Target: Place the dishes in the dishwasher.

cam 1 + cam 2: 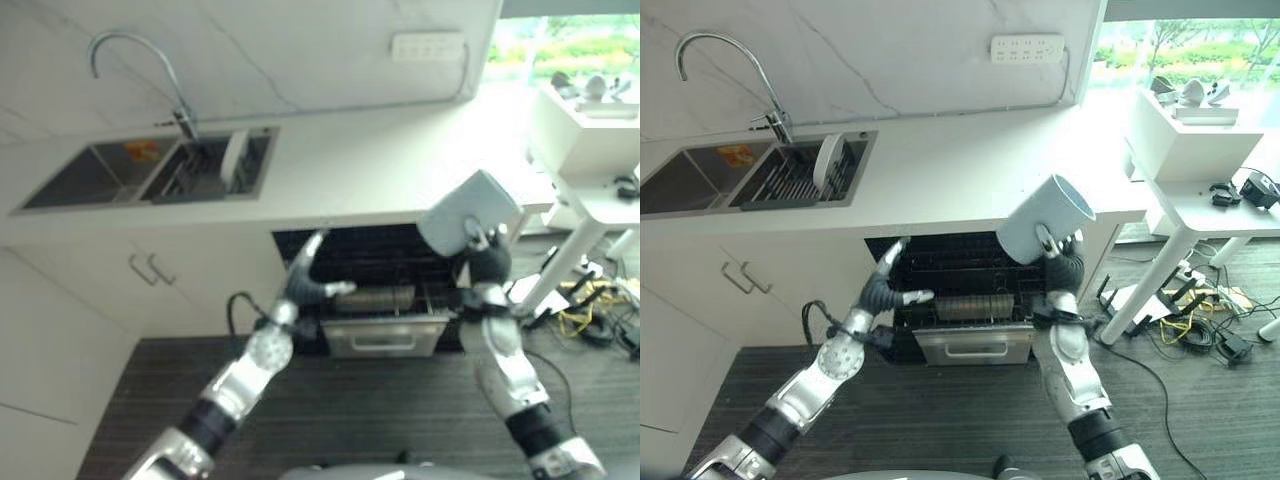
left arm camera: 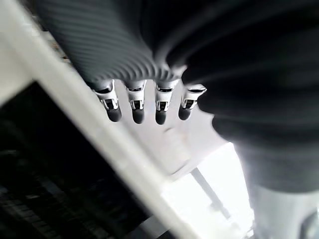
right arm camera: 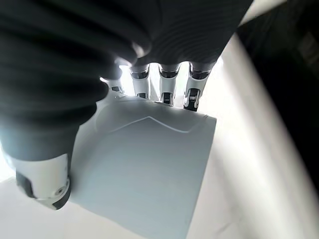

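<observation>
You're looking at a kitchen, prob. in an office or lab: white counter (image 1: 960, 170) w/ a double sink (image 1: 750, 175) & curved tap (image 1: 725, 60), marble-look wall, cabinets (image 1: 740, 290) below, an open dishwasher (image 1: 960, 290) sitting under the counter. A white desk (image 1: 1210, 205) w/ cables (image 1: 1190, 320) lying on the floor is standing by the window.

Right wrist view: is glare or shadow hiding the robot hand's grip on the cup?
Right wrist view: the right robot hand holds the pale cup; bright backlight glares past the fingertips, and the dark cover is shadowed. Right eye view: window glare is strong, yet the cup reads clearly above the dim open dishwasher.
</observation>
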